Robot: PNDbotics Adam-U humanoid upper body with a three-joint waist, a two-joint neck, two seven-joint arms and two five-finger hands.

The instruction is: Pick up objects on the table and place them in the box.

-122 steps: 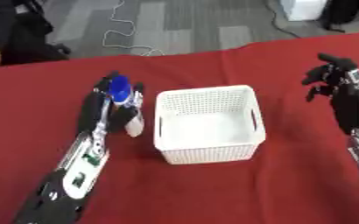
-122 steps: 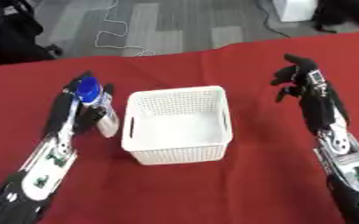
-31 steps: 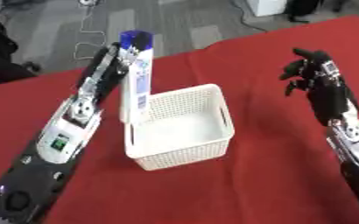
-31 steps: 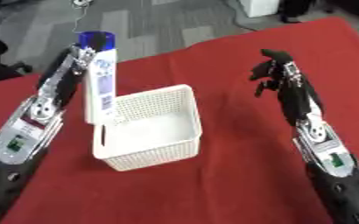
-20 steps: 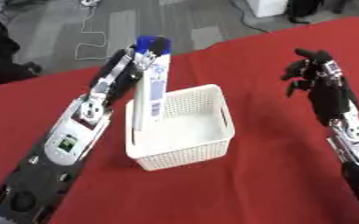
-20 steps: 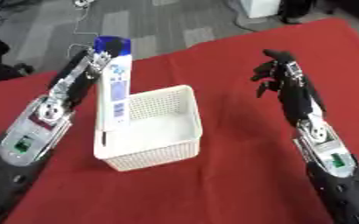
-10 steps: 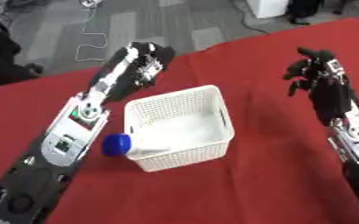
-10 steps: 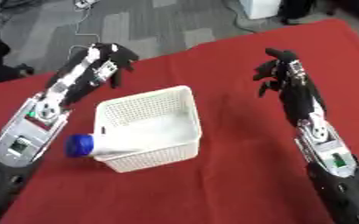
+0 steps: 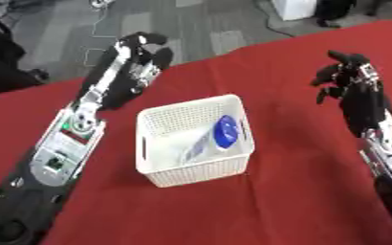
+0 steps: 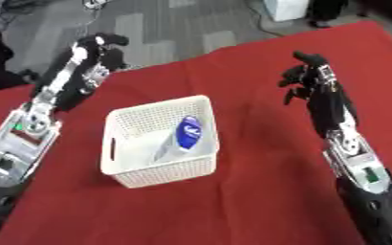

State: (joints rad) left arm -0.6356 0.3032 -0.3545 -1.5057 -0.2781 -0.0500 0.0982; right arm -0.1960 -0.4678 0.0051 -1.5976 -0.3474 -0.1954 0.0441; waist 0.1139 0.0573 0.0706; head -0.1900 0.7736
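- bottle (image 9: pixel 212 141): white, blue cap, lying slantwise inside the white basket (image 9: pixel 153 178) on the red desk (image 9: pixel 299 191); likely light, stiff, smooth; best held round the body.
- label: print unreadable.
- left hand (image 9: pixel 142 57): raised beyond basket, fingers relaxed, empty.
- right hand (image 10: pixel 310 79): raised, fingers loosely curled, empty.

Red cloth covering the counter (image 9: pixel 275 201), spread edge to edge and running askew. Beyond its far edge, grey carpet floor (image 9: pixel 224 24) in tile squares of lighter and darker tone. A thin pale cable (image 10: pixel 99 7) trailing across the carpet at upper left. A white box-like object (image 9: pixel 293 8) standing at the top. Dark shapes at the left edge.
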